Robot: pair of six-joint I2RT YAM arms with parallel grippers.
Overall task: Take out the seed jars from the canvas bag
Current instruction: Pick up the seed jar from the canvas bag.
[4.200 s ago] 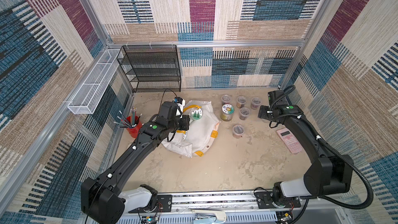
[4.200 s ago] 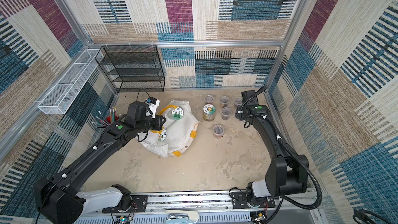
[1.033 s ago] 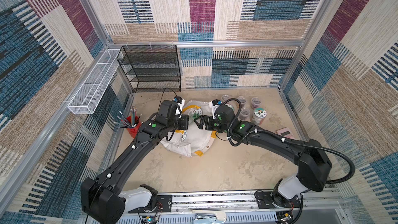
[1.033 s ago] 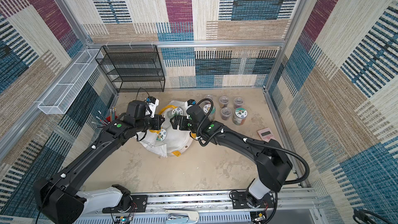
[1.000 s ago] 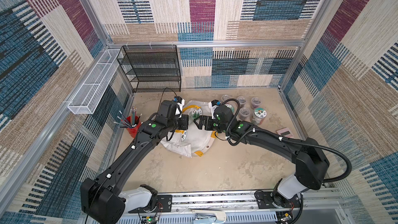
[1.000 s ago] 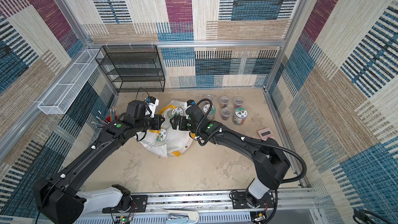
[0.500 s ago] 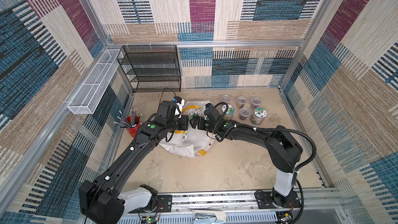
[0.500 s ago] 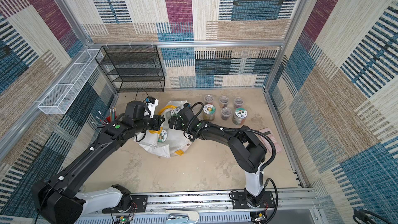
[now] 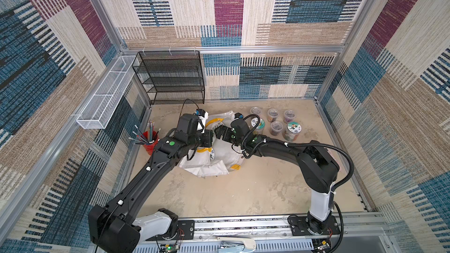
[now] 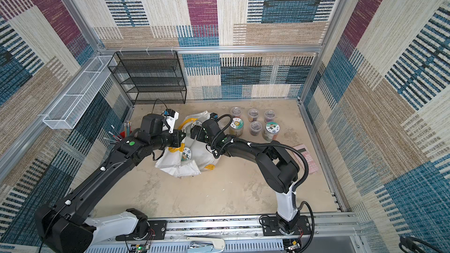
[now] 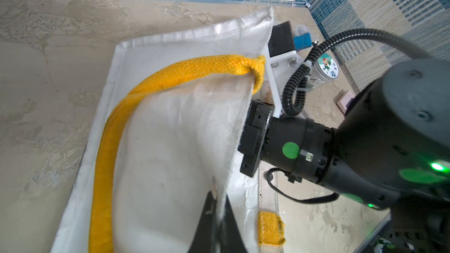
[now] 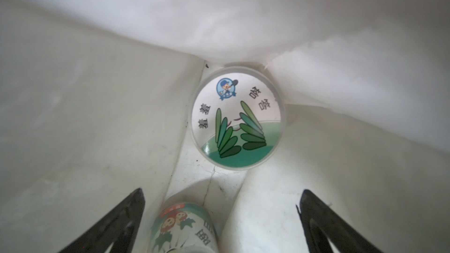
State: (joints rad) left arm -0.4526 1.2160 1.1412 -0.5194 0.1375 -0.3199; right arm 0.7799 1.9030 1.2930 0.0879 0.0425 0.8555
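Beige, mottled tabletop (image 9: pixel 243 191) lies bare at the front, walled in by patchwork woven panels. Farther in, the canvas bag (image 9: pixel 219 161) lies slumped at mid-table, and both arms reach to it. The left hand (image 11: pixel 217 200) is clenched on the bag's white cloth edge, near a yellow strap (image 11: pixel 104 166). The right hand (image 12: pixel 221 191) is inside the bag, its black fingers (image 12: pixel 117 222) spread wide and grasping nothing. Between those fingers a picture-labelled jar (image 12: pixel 185 227) shows in part. Deeper in, a leaf-lidded jar (image 12: pixel 237 120) sits where the bag's folds meet, lid toward the camera. On the left arm's side of the bag stands a red cup (image 9: pixel 149 143) of pencils, and a pink calculator (image 10: pixel 305 156) lies on the right arm's side. Beyond the bag, six seed jars stand out on the tabletop: four small tubs (image 9: pixel 272 115) and two taller jars (image 9: pixel 293 130) with picture lids. A black mesh rack (image 9: pixel 170 79) stands against the back wall.
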